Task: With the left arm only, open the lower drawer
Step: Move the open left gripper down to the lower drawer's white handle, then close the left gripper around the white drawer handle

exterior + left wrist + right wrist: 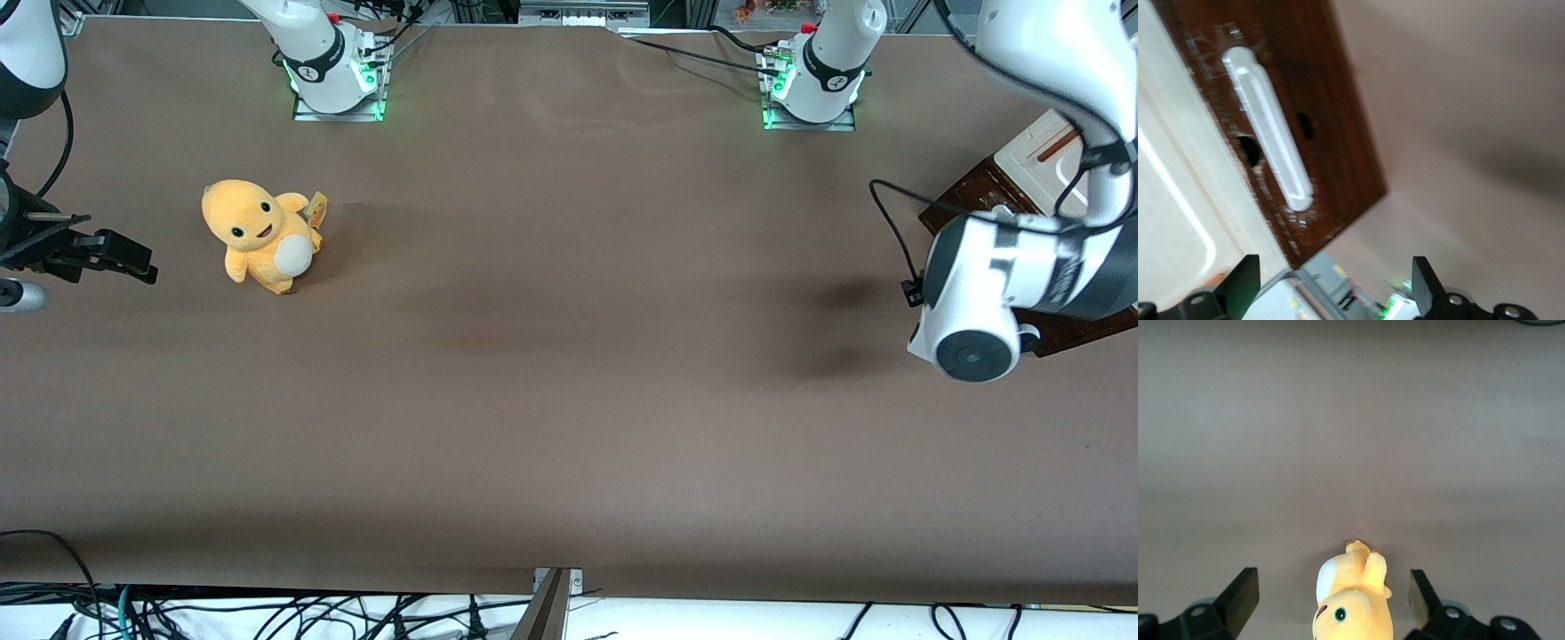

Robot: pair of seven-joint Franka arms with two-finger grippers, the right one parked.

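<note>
The lower drawer [1318, 107] is a dark brown wooden front with a white bar handle [1268, 127]. It sits beside the cream cabinet face [1171, 200]. My left gripper [1335, 293] is open and empty. Its two black fingers [1245, 283] stand wide apart, a short way off the handle and not touching it. In the front view the left arm [987, 284] hangs over the small cabinet [1036, 156] at the working arm's end of the table. There it hides the gripper and most of the dark drawer [965, 200].
A yellow plush toy [262, 233] stands toward the parked arm's end of the table and also shows in the right wrist view [1351, 603]. The two arm bases [333, 67] [813, 76] are mounted farthest from the front camera. The brown table [569, 400] spreads between them.
</note>
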